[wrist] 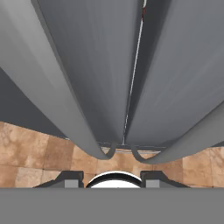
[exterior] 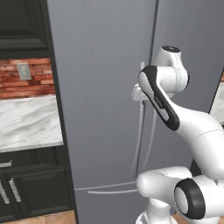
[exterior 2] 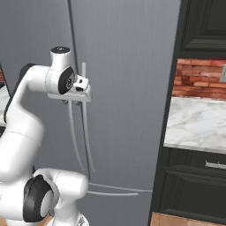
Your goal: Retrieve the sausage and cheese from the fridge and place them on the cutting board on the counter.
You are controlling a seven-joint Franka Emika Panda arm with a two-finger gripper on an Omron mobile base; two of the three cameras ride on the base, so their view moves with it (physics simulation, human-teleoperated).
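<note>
Fridge doors fill the middle of the left base view, and we find both closed, so its contents are hidden and we cannot see the sausage or the cheese behind them. We note two long curved silver handles running down beside the centre seam, and the white arm reaches up to them with its gripper right at the upper end of the handles. To the left we see the counter, a veined marble top with nothing visible on the part shown, a red brick wall behind it carrying a grey outlet plate, and black cabinets below. In the right base view we see the same closed doors, the gripper held at the top of the handles, and marble counter to the right under brick. In the hand view we look down along the two grey doors and their seam to a tan tiled floor; the two dark fingertips stand apart, with the lower ends of both handles curving in just above the gap between them. We cannot tell whether the jaws touch a handle. We find no readable brand, label or writing in any view.
</note>
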